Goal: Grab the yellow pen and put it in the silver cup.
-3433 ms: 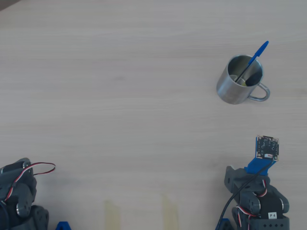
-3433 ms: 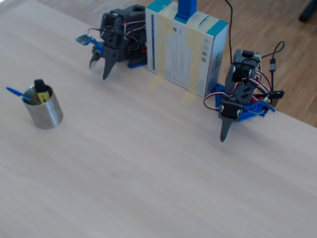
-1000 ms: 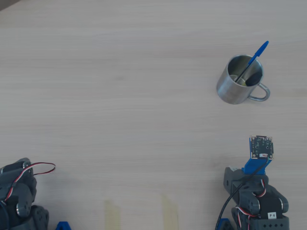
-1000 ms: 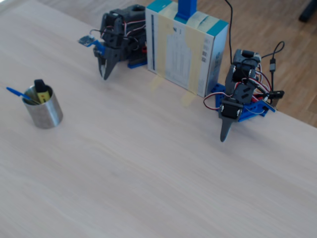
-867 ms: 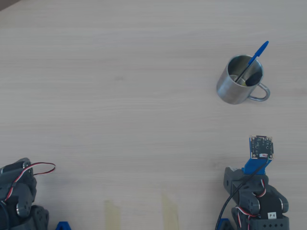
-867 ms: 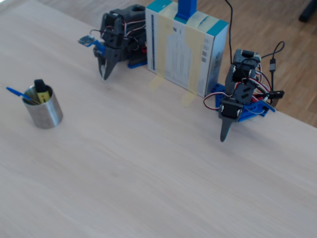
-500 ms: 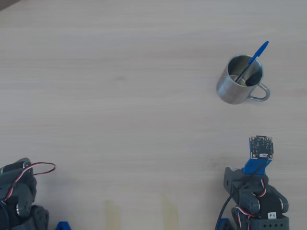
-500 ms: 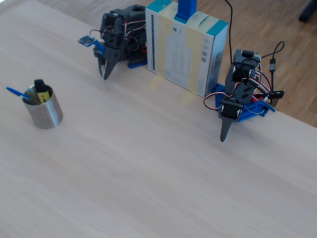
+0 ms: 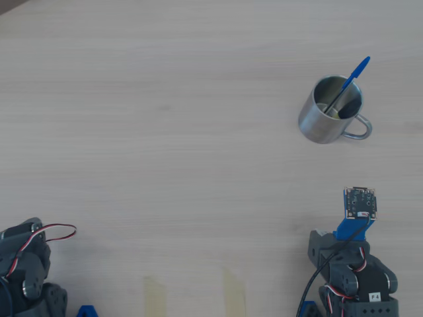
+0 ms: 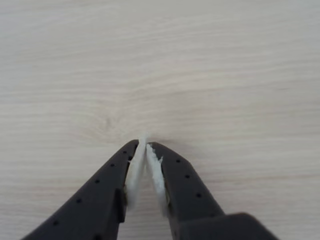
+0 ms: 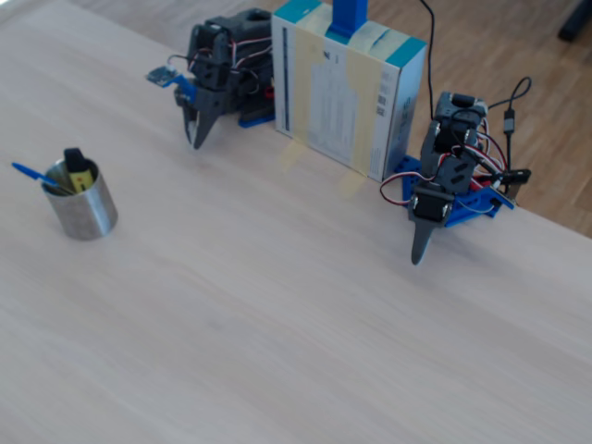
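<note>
Since the earlier frames your gripper (image 10: 145,145) had closed, staying nearly in place, fingers pressed together and empty above the worktop (image 11: 305,305), with the yellow pen (image 11: 78,170) standing in the silver cup (image 11: 83,209), task apparently done.

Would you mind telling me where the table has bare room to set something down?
Nearly everywhere: the wide stretch of table left of the silver cup and ahead of both arms is bare. It is crowded only along the arms' edge, around the box, and at the cup, which holds the yellow pen and a blue pen.
</note>
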